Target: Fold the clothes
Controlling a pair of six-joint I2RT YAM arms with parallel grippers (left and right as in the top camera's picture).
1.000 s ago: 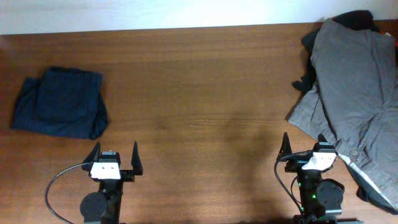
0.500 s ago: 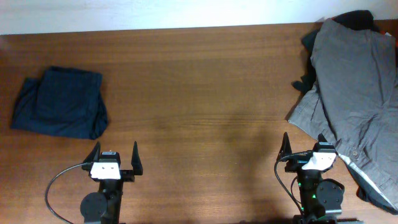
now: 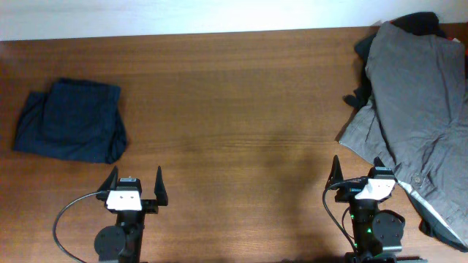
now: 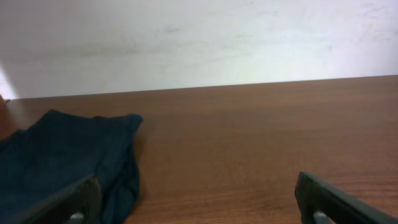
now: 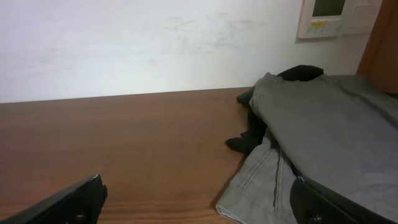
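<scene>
surface: brown wooden table [image 3: 234, 109] | folded navy garment [image 3: 69, 120] lies flat on it | grey garment [image 3: 417, 109] unfolded, rumpled, well apart from navy garment, opposite table end | black cloth [image 3: 420, 22] partly under grey garment

We note a brown wood-grain table [image 3: 241, 109] backed by a scuffed white wall [image 4: 199, 43], with a beige wall-mounted control panel [image 5: 326, 17] upper right.
</scene>
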